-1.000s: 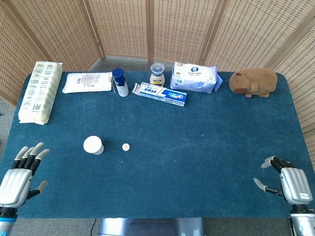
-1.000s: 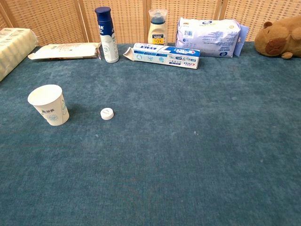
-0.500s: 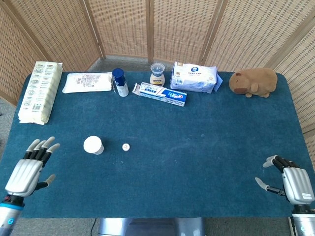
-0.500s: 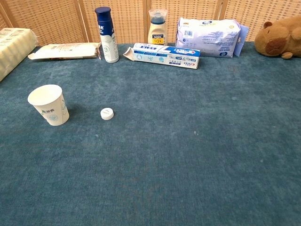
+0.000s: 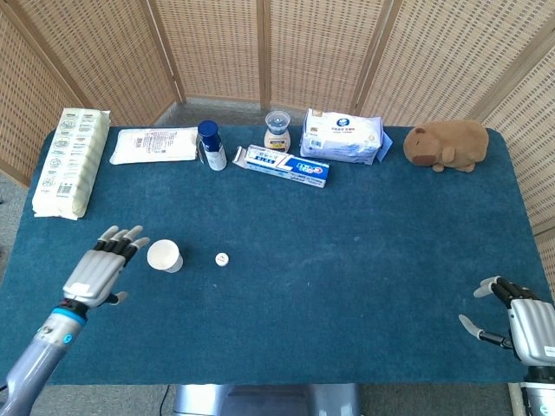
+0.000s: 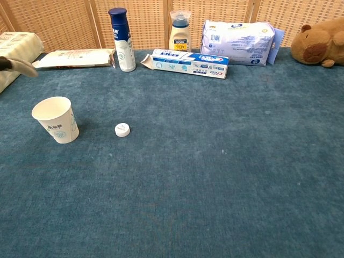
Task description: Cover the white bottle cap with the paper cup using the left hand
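Observation:
A white paper cup (image 5: 164, 256) (image 6: 55, 119) stands upright, mouth up, on the blue table left of centre. The small white bottle cap (image 5: 222, 258) (image 6: 122, 129) lies a short way to its right, apart from it. My left hand (image 5: 102, 266) is open, fingers spread, just left of the cup and not touching it; in the chest view only a fingertip (image 6: 21, 66) shows at the left edge. My right hand (image 5: 518, 320) is held open above the table's near right corner, holding nothing.
Along the far edge lie a long tissue pack (image 5: 69, 160), a flat white packet (image 5: 154, 145), a blue bottle (image 5: 211, 145), a small jar (image 5: 277, 130), a toothpaste box (image 5: 287, 165), a wipes pack (image 5: 343, 135) and a brown plush toy (image 5: 447, 145).
My left hand has moved forward and to the right, from the near left corner to just beside the cup. The right hand has slid slightly to the right. Cup and cap stayed put.

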